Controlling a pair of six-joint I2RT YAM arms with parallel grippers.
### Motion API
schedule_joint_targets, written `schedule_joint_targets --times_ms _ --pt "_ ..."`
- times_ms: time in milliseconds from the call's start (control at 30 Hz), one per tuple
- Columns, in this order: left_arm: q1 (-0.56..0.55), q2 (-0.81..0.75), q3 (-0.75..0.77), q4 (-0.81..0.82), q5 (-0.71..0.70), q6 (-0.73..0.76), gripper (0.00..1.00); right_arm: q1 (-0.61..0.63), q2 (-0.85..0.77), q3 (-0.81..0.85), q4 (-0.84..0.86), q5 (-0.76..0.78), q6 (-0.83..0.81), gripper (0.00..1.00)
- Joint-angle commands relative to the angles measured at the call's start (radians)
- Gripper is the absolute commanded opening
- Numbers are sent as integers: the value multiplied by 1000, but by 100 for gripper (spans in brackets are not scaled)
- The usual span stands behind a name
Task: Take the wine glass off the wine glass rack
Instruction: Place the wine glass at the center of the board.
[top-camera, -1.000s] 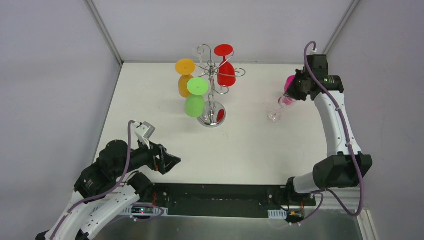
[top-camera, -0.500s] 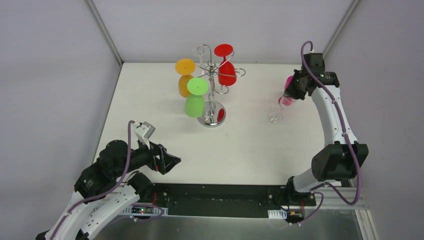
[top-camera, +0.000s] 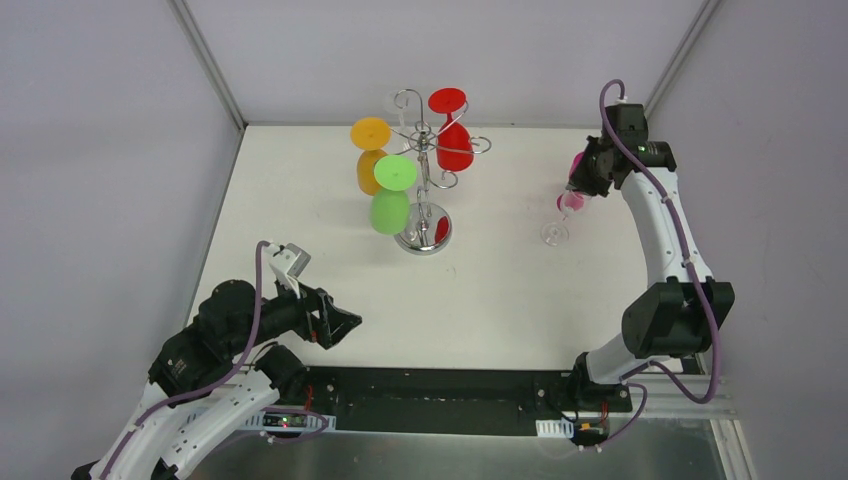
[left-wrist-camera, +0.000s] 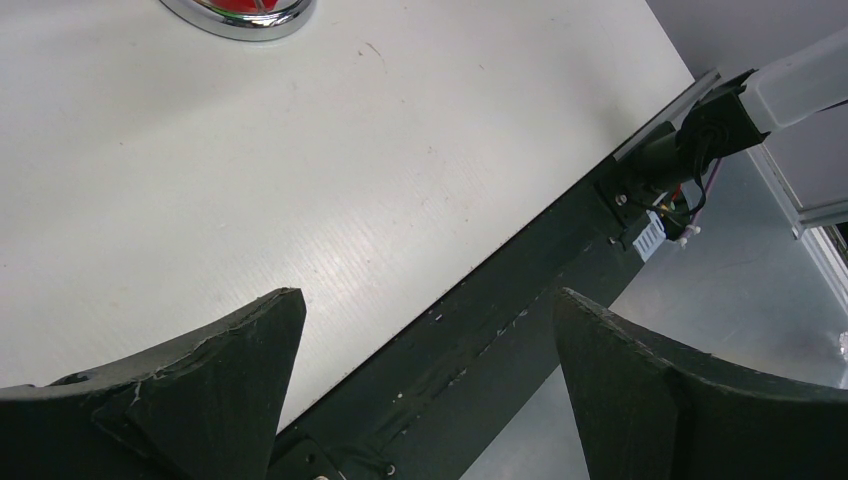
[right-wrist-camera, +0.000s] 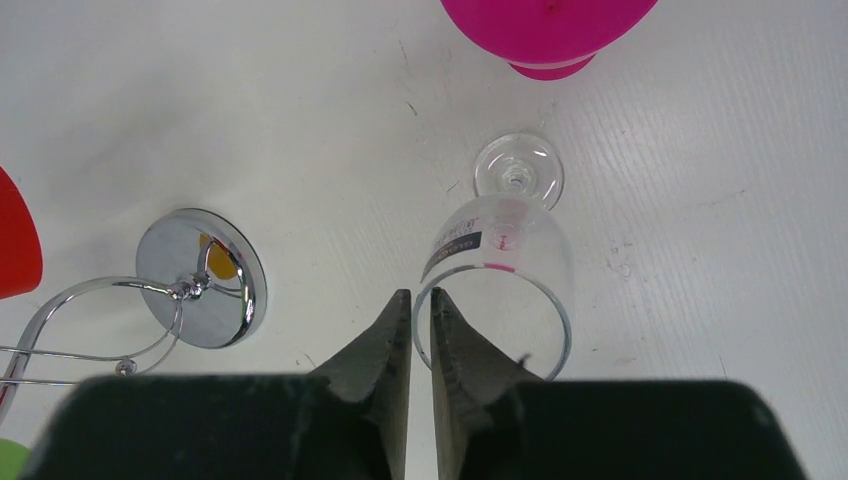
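The clear wine glass (right-wrist-camera: 500, 260) is off the rack and stands on its foot on the white table (top-camera: 500, 290), at the right side and well apart from the rack (top-camera: 424, 238). The right gripper (right-wrist-camera: 419, 300) is directly above its rim. The two fingers are almost together with only a thin slit between them, and the near edge of the rim runs into this slit. Whether they press on the glass or only stand around it, I cannot tell. Near the foot of the clear glass, on its far side, there is a pink glass (right-wrist-camera: 545, 25), partly cut off in the right wrist view. The rack stands in the far middle of the table on its round shiny base. Three glasses hang on it upside down, feet up: a red glass (top-camera: 453, 148) on the far right arm, an orange glass (top-camera: 369, 160) on the left and a green glass (top-camera: 389, 212) in front of the orange one. The left gripper (left-wrist-camera: 428, 300) is at the near left of the table, over its front edge, with the fingers spread wide and nothing between them.
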Motion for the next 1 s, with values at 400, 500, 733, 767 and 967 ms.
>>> schedule_joint_targets --times_ms 400,500,733,767,967 --pt "8 3 -8 24 -22 -1 98 -4 -14 52 4 47 2 33" --pt "8 5 -7 24 -21 -2 98 -3 -21 60 2 44 4 34" --pt "8 10 -9 24 -26 -2 99 2 -47 72 5 53 9 38" --pt "9 12 -9 24 -28 -2 99 4 -51 81 2 53 9 39" --pt "8 49 3 24 -44 -1 99 13 -109 95 24 27 28 41"
